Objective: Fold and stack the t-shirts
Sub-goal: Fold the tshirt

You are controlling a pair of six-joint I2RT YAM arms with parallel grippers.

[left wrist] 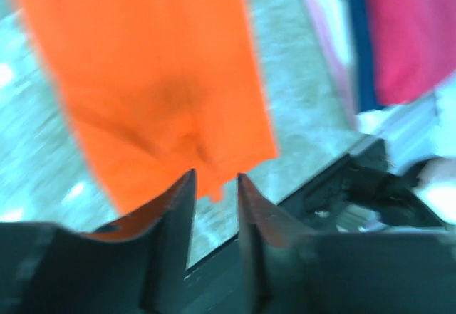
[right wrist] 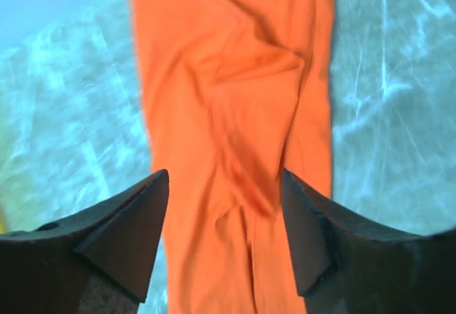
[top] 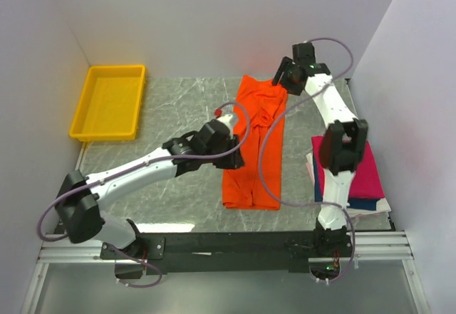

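Note:
The bright orange t-shirt (top: pixel 256 143) lies on the table as a long narrow strip, folded lengthwise and rumpled near its far end. My left gripper (top: pixel 233 157) hovers at the strip's left edge near its middle. In the left wrist view my left gripper (left wrist: pixel 215 177) is empty, its jaws a narrow gap apart, above the orange shirt's (left wrist: pixel 157 79) near hem. My right gripper (top: pixel 281 77) is above the strip's far end. In the right wrist view it (right wrist: pixel 224 182) is wide open over the orange cloth (right wrist: pixel 235 114). A folded magenta-pink shirt (top: pixel 363 171) tops a stack on navy (top: pixel 365 203) and white (top: pixel 385 206) ones.
A yellow plastic tray (top: pixel 107 134) stands at the far left of the marble table (top: pixel 178 107). The stack sits at the right edge beside the right arm; it shows in the left wrist view as the magenta shirt (left wrist: pixel 413 36). White walls close in three sides.

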